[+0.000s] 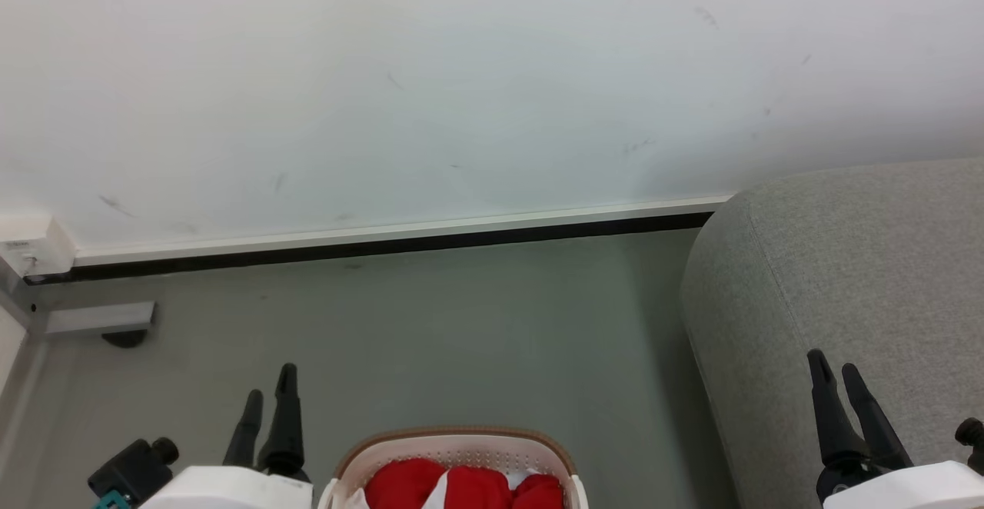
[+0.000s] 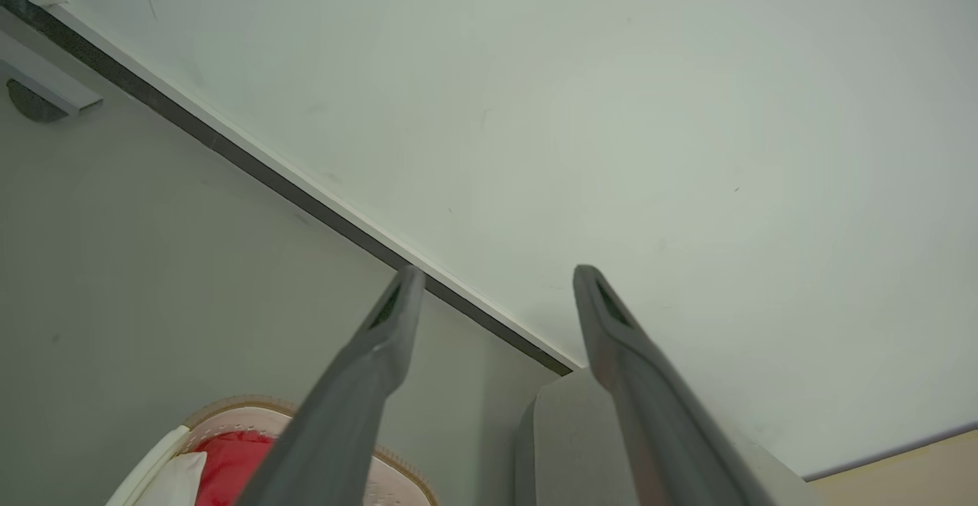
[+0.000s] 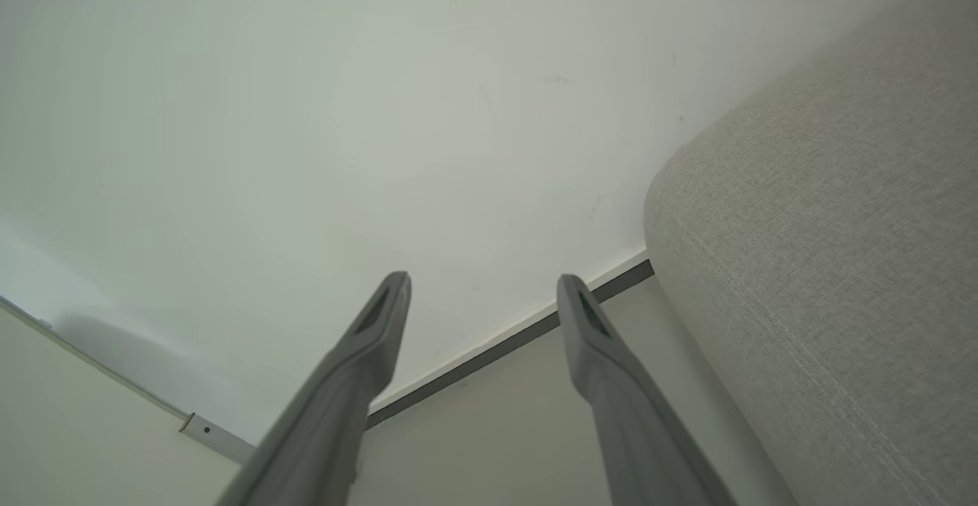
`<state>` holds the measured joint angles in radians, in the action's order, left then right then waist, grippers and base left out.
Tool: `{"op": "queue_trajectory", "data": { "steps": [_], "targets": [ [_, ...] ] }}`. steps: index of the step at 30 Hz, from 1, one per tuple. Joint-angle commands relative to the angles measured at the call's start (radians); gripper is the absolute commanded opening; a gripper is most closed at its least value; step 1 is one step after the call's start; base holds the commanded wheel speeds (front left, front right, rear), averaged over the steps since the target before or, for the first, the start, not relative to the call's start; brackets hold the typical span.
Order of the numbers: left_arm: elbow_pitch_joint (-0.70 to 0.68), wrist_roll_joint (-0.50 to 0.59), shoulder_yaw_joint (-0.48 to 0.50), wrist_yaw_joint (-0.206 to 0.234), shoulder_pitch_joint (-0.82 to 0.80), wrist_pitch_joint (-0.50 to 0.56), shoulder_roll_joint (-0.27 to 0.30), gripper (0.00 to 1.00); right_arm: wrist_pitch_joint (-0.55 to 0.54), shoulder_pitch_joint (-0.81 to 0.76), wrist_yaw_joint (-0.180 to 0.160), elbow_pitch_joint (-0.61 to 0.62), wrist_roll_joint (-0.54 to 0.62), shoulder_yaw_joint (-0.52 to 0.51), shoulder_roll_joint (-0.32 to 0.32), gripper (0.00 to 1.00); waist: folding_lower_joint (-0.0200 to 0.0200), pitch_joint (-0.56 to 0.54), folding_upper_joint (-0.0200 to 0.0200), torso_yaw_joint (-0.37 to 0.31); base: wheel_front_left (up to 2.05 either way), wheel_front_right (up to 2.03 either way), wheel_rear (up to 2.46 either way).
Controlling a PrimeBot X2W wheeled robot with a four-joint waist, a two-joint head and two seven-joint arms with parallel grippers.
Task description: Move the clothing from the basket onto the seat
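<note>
We see our left gripper at the lower left of the head view. Its two long dark fingers are spread wide apart in its wrist view, w/ nothing btwn them. Our right gripper is at the lower right, fingers likewise fully apart & empty, in front of the large grey woven-fabric upholstered seat. The soft bright red clothing w/ white panels lies bunched inside the cream-white perforated plastic basket w/ a brown rim band. The basket sits at bottom centre on the grey floor, btwn both grippers. The seat stands right of the basket, apart from it, against the pale wall w/ its dark skirting strip.
</note>
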<state>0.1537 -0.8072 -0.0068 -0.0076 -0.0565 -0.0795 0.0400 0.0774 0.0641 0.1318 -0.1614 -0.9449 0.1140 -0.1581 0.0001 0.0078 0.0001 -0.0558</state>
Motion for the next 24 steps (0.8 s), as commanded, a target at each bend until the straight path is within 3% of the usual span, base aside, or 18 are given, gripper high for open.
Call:
{"op": "queue_trajectory", "data": {
  "steps": [1,24],
  "targets": [
    [-0.012,0.055,-0.006,0.008,-0.006,-0.012,0.009,1.00,0.014,0.027,-0.001,0.009,0.050,0.009,-0.014,1.00,-0.0001,0.000,-0.0001,-0.002,0.00,0.00,0.00],
    [-0.004,0.306,-0.044,0.055,-0.001,-0.076,0.011,1.00,0.077,0.024,-0.001,0.009,0.294,0.048,-0.026,1.00,-0.0001,0.005,-0.0001,-0.022,0.00,0.00,0.00]
  ]
}}
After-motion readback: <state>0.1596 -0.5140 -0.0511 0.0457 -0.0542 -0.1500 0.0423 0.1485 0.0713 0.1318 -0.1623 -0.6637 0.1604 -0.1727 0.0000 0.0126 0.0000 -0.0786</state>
